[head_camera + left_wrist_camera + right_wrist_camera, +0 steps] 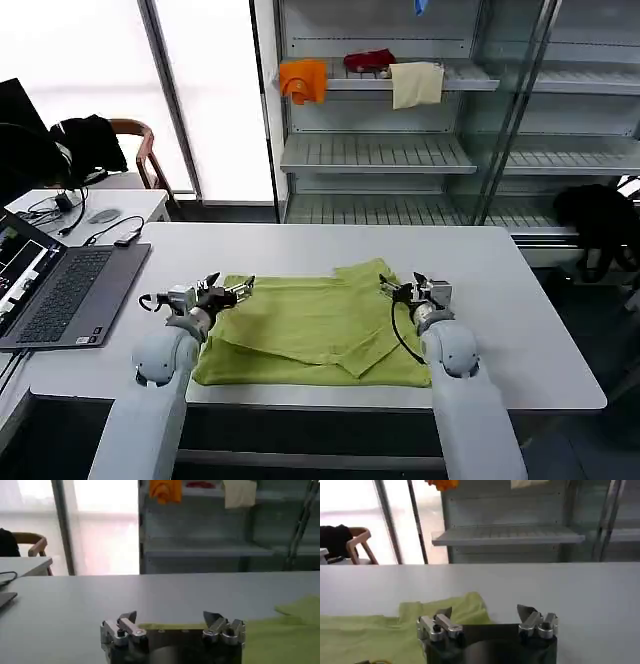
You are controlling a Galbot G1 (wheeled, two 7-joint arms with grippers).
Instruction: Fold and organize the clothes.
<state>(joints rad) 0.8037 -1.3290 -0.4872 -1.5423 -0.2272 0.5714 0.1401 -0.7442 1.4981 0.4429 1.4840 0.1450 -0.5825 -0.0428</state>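
Lying flat and partly folded near the front edge of the white surface [520, 330], the lime T-shirt [310, 335] spreads across the middle in the head view, its rear edge rumpled and a folded flap showing toward its right side. The left hand [230, 288] hovers at the shirt's rear left corner with its fingers spread apart and nothing between them; the right hand [402, 286] sits at the shirt's rear right, just beside the raised fold, also spread and empty. A laptop [60, 290] rests on the surface's left edge, and behind the surface a shelf rack [380, 150] carries an orange cloth [304, 80], a red cloth [368, 60] and a cream cloth [416, 84].

The left wrist view gives what the head view cannot: the left hand [170, 617] seen from behind, its two fingers well apart, with a strip of the T-shirt between and bare surface [150, 592] beyond them. The T-shirt [285, 630] lies just beside this hand, reaching off toward the surface's right side.

The right wrist view shows the right hand [485, 612] likewise open and empty, with the T-shirt [380, 632] under and beside one finger while the other finger stands over bare surface [580, 590].
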